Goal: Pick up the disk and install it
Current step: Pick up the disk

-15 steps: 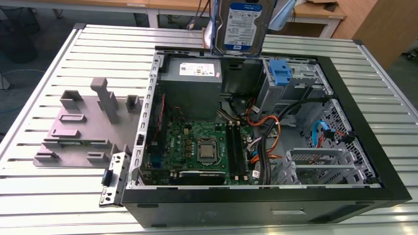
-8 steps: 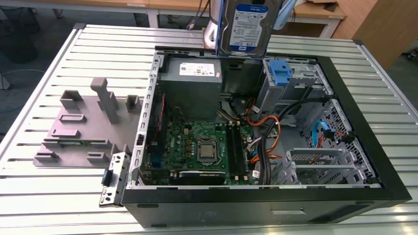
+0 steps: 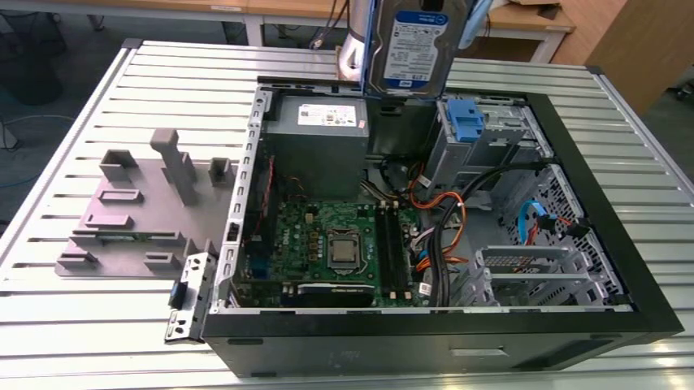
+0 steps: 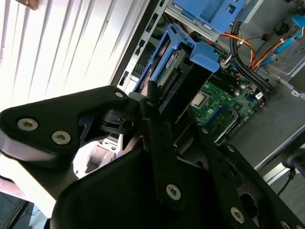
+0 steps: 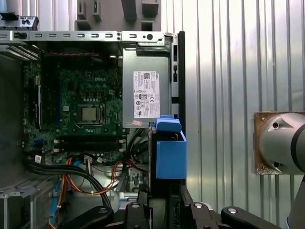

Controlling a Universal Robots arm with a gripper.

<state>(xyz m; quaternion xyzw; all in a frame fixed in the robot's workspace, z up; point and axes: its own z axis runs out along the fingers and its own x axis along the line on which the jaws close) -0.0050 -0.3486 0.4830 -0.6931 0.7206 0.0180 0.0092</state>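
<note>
The hand [image 4: 171,112] is clamped on the disk [image 3: 418,45], its black fingers [image 4: 151,98] pressed against the drive's sides in the second wrist view. The disk hangs upright in the air, clear of everything below it, over the far edge of the open computer case [image 3: 434,333]. In the exterior view its white-and-blue label faces the camera. It sits above the gap between the grey power supply [image 3: 318,154] and the upright blue latch piece [image 3: 463,122].

In the first wrist view the disk [image 5: 170,152] shows edge-on, with a blue plastic side rail turned toward the camera, and the hand [image 5: 164,200] grips it from behind. The power supply [image 5: 145,90] with its white sticker lies just beyond the drive.

The case lies on its side on the slatted metal table [image 3: 87,89]. The green motherboard [image 3: 325,244] is exposed inside it, with orange and black cables [image 3: 444,203] bundled toward the exterior view's right. On the table to the exterior view's left of the case stands a grey fixture block [image 3: 130,219], well apart from the disk.
</note>
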